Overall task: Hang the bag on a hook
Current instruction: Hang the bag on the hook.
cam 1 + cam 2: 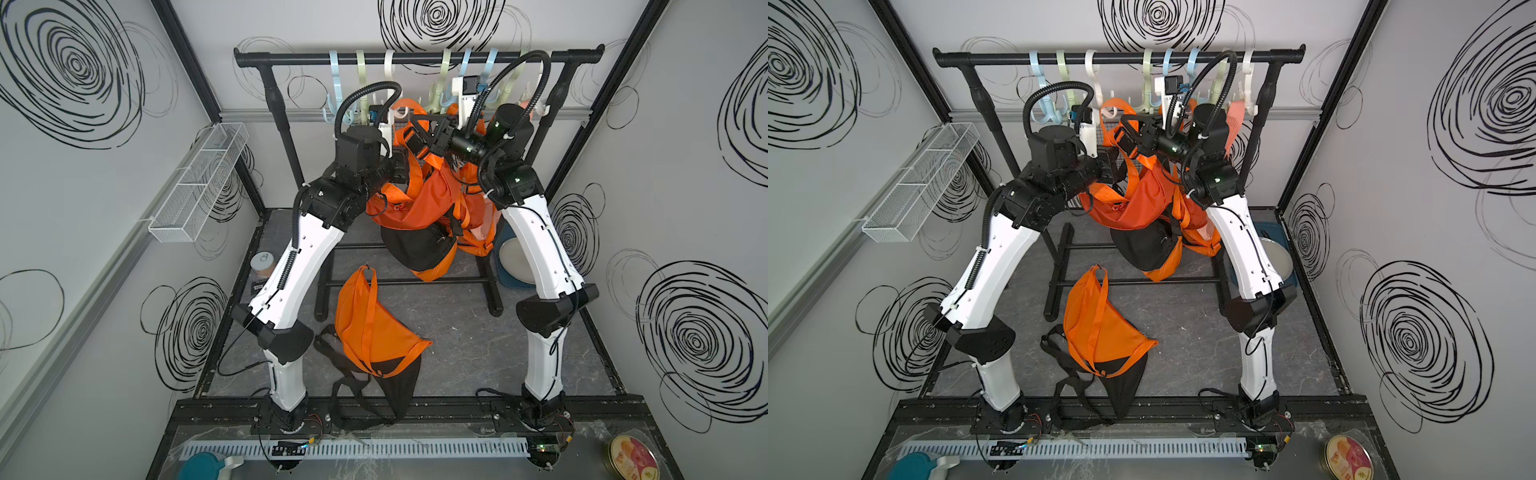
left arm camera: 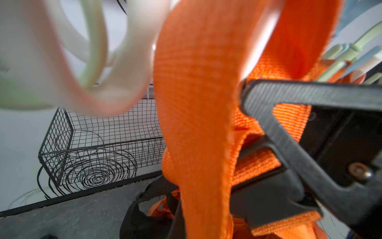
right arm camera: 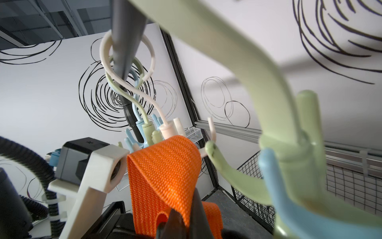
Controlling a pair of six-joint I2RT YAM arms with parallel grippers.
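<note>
An orange bag (image 1: 419,199) with a black bottom (image 1: 1144,249) hangs in the air in front of the rack. Both grippers hold it up by its orange strap (image 3: 165,165). My right gripper (image 3: 184,219) is shut on the strap, just below a pale green hook (image 3: 225,169) and near a white hook (image 3: 168,128). My left gripper (image 1: 400,166) is shut on the same strap (image 2: 196,107) lower down; the webbing hides its jaws in the left wrist view. A loop of strap (image 1: 405,104) rises to the white hook (image 1: 400,112). Several pastel hooks hang from the black rail (image 1: 415,57).
A second orange and black bag (image 1: 374,328) lies flat on the table. More orange fabric (image 1: 478,216) hangs behind the right arm. A white wire basket (image 1: 199,178) is on the left wall and a black mesh basket (image 2: 93,144) on the back wall. A plate (image 1: 515,259) lies at right.
</note>
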